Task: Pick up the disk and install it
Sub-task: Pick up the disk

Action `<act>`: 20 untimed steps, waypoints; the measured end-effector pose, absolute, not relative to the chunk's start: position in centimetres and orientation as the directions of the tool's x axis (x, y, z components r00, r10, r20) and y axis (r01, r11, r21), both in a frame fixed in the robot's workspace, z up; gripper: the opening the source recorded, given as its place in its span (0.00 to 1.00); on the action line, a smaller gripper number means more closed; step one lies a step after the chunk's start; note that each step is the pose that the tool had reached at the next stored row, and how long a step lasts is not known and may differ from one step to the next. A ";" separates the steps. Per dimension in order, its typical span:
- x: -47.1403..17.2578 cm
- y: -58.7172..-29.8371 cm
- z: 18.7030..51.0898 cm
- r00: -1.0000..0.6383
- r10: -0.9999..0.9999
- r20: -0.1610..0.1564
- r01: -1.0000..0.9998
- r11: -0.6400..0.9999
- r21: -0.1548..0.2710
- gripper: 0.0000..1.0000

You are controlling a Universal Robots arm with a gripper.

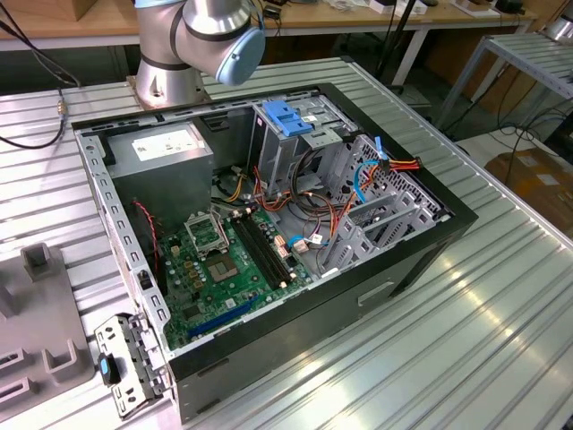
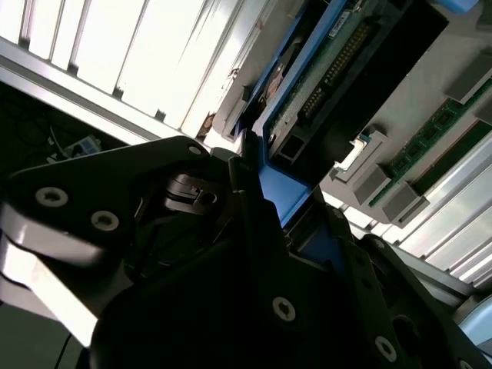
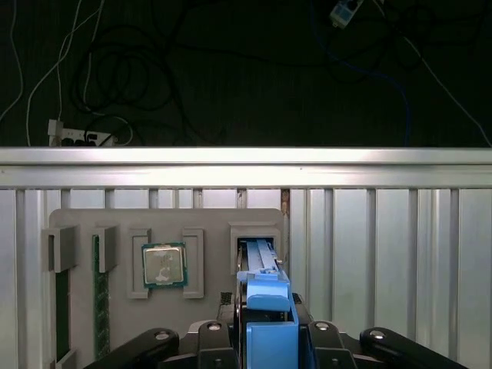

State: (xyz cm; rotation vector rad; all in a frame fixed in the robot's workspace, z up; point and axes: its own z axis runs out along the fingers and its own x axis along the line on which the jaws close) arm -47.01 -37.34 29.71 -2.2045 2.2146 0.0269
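The disk (image 3: 265,269) stands on edge in a slot of the grey holder tray (image 3: 207,223), its blue side rail facing the first wrist view. My gripper (image 3: 269,338) sits over it with a black finger on each side of the blue rail, pressed against it. In the second wrist view the disk (image 2: 330,69) shows its green circuit-board underside and connector, and the gripper (image 2: 265,192) has a finger lying against the blue rail. The open computer case (image 1: 269,224) lies on its side on the table in the exterior view.
The tray also holds a processor chip (image 3: 163,265) and memory sticks (image 3: 98,300). Inside the case are a metal drive cage with a blue top (image 1: 288,121), a grey power supply (image 1: 166,148), a motherboard and loose cables. The arm's base (image 1: 197,45) stands behind the case.
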 end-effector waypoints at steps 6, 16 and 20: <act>-47.0 -37.3 29.7 -0.006 -1.000 -0.022 -1.000 0.006 0.000 0.37; -47.0 -37.2 29.7 -0.008 -1.000 -0.017 -1.000 0.008 0.000 0.37; -47.0 -37.1 29.7 -0.009 -1.000 -0.018 -1.000 0.009 0.000 0.37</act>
